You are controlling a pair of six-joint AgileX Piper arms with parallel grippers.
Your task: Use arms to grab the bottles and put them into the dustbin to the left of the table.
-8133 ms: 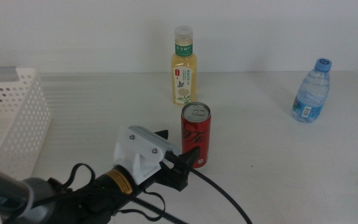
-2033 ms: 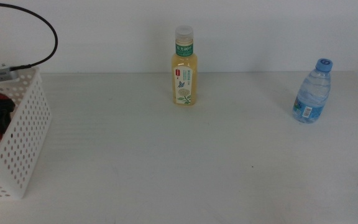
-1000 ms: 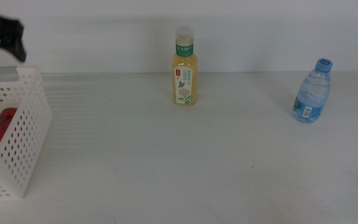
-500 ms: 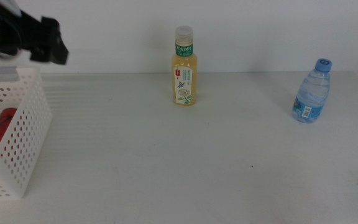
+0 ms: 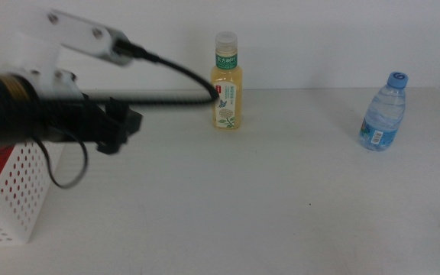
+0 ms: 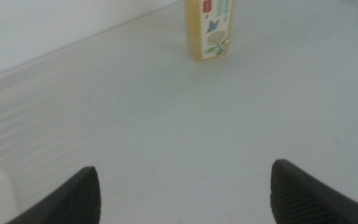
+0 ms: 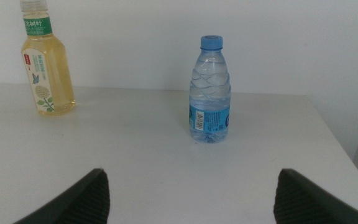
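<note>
The yellow-drink bottle stands upright at the back middle of the table. A small water bottle with a blue cap stands at the back right. The red can lies inside the white dustbin at the left edge. My left gripper hangs over the table just right of the dustbin, open and empty; its wrist view shows the yellow-drink bottle ahead between the spread jaws of the left gripper. My right gripper is open, facing the water bottle and the yellow-drink bottle.
A black cable from the left arm loops in front of the back wall up to the yellow-drink bottle. The right table edge runs close beside the water bottle. The right arm is outside the middle view.
The left arm has left the red can in the dustbin, risen out of it and swung right over the table. Both bottles stand where they were.
</note>
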